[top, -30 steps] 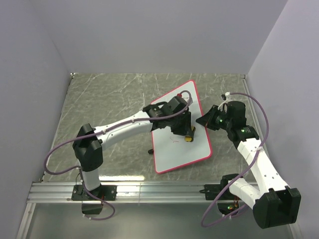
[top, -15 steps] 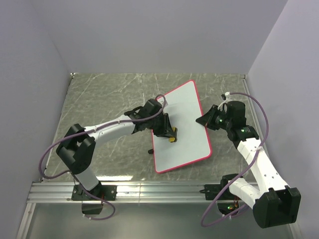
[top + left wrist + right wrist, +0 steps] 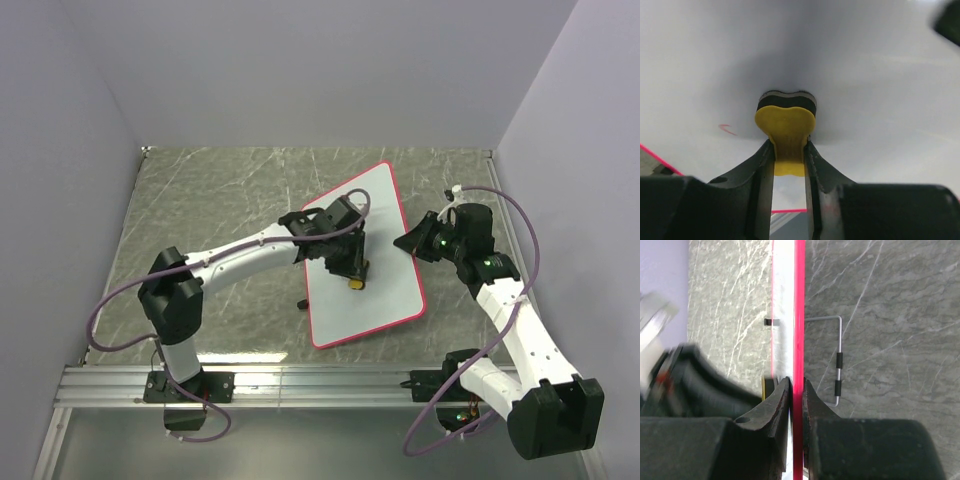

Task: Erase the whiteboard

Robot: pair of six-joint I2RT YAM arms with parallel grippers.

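The whiteboard (image 3: 375,290) with its red-pink rim lies tilted in the middle of the table. My left gripper (image 3: 352,272) is shut on the small yellow bone-shaped eraser (image 3: 786,125), whose black pad presses on the board's white face (image 3: 865,75). A faint red mark (image 3: 727,129) shows on the board left of the eraser. My right gripper (image 3: 408,243) is shut on the board's right edge; in the right wrist view the red rim (image 3: 799,315) runs between the fingers (image 3: 781,400).
The board's wire stand with black sleeves (image 3: 839,372) sticks out under it. A black foot (image 3: 303,301) shows at the board's left edge. Purple walls close in the grey marble table (image 3: 210,200) on three sides.
My left gripper swept the eraser left across the board, then back right to its middle. The red scribble seen a second ago near the eraser no longer shows in the top view. The right arm held still.
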